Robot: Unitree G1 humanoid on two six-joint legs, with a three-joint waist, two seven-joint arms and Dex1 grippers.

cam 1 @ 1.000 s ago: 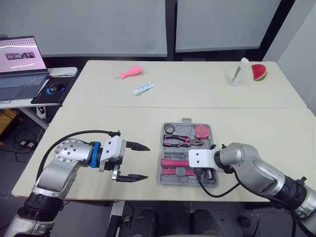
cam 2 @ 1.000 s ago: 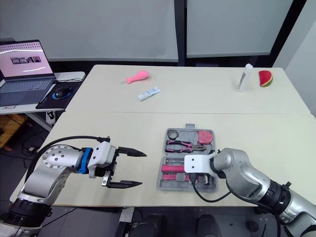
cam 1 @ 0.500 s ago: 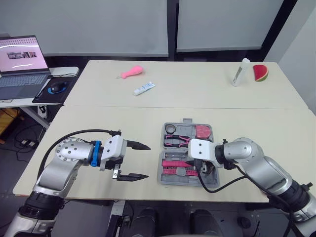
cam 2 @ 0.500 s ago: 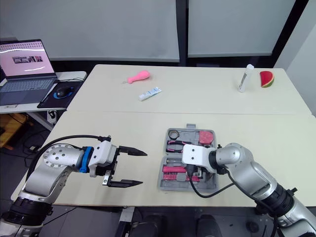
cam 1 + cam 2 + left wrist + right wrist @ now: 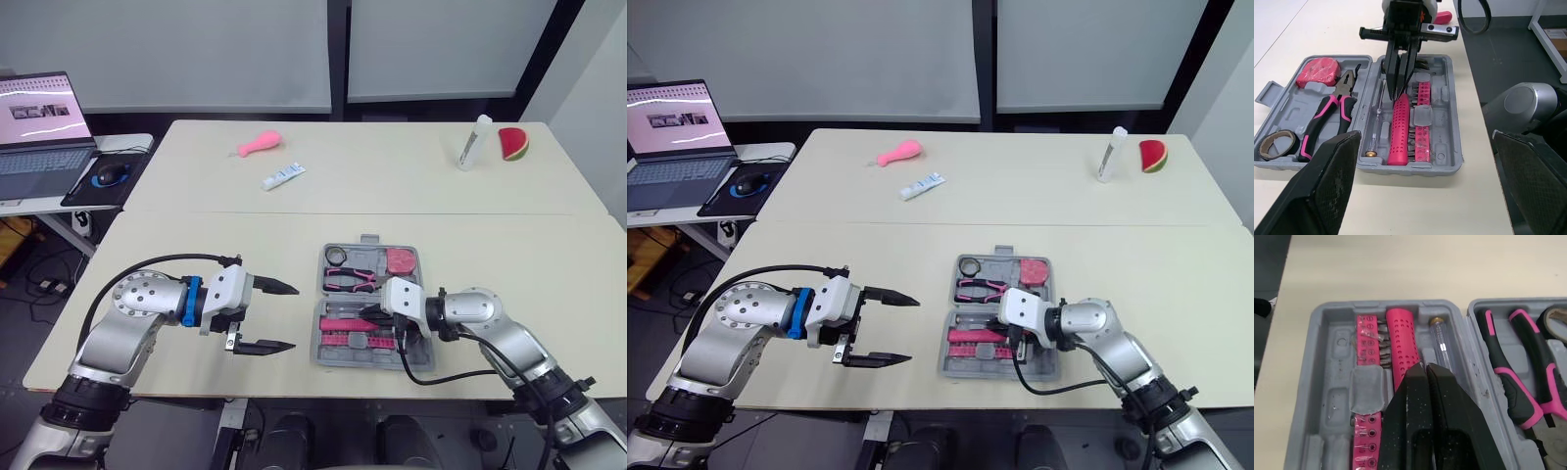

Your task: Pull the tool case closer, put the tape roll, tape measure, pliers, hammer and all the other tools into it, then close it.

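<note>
Right gripper [image 5: 1425,367]: black fingers pressed together, nothing between them; tips point down at the upper end of the pink dotted handle [image 5: 1399,129], possibly touching it, though contact is not clear.

Left gripper [image 5: 292,316]: fingers spread wide apart, empty, held above the worktop [image 5: 196,245], well to the left of the case and facing it.

Tool case [image 5: 1451,93]: grey, lid open flat, on the near worktop in front of the robot, under the right gripper.
- Half under the gripper: pink dotted handle lying lengthwise; pink bit strip [image 5: 1423,117] just beside it; clear-shafted screwdriver [image 5: 1442,347] on its other side.
- Other half: pliers [image 5: 1327,120] with pink-and-black grips in the middle; tape measure [image 5: 1317,71], pink, at one end; tape roll [image 5: 1276,143] at the opposite end.

Far worktop: pink object [image 5: 260,145], small tube [image 5: 284,176], white bottle [image 5: 477,142], watermelon slice [image 5: 513,143].

Side desk, robot's left: laptop [image 5: 39,122], open.
</note>
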